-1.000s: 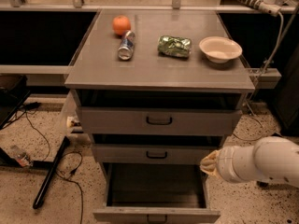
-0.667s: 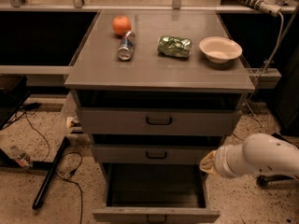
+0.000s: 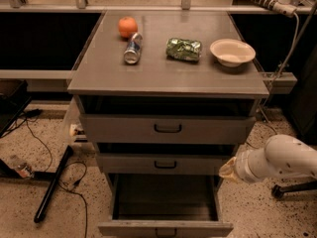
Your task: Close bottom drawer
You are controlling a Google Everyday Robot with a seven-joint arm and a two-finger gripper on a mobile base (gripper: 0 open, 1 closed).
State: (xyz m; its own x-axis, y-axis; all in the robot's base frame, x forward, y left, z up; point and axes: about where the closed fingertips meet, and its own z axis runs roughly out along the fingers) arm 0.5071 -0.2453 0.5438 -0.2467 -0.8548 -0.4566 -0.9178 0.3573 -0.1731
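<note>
**Claw waits at cabinet's right flank, bottom drawer hanging open**

Gripper (image 3: 229,170) hovers off the right side of the cabinet (image 3: 168,78), level with the middle drawer (image 3: 163,163) and touching nothing; it is closed. Nearest me, at the cabinet's foot, the bottom drawer (image 3: 163,228) is pulled well out, its interior apparently bare. To shut it cleanly, the claw likely needs to swing round in front of that low panel, meet it flat near the centre handle, and push straight in toward the cabinet. An off-centre shove might skew the drawer in its runners. No grasp seems needed. Above, the middle and top drawer (image 3: 167,129) show dark gaps. Farthest back, on the cabinet's top, sit an orange (image 3: 128,27), a toppled can (image 3: 132,48), a green packet (image 3: 184,49) and a bowl (image 3: 232,51).
</note>
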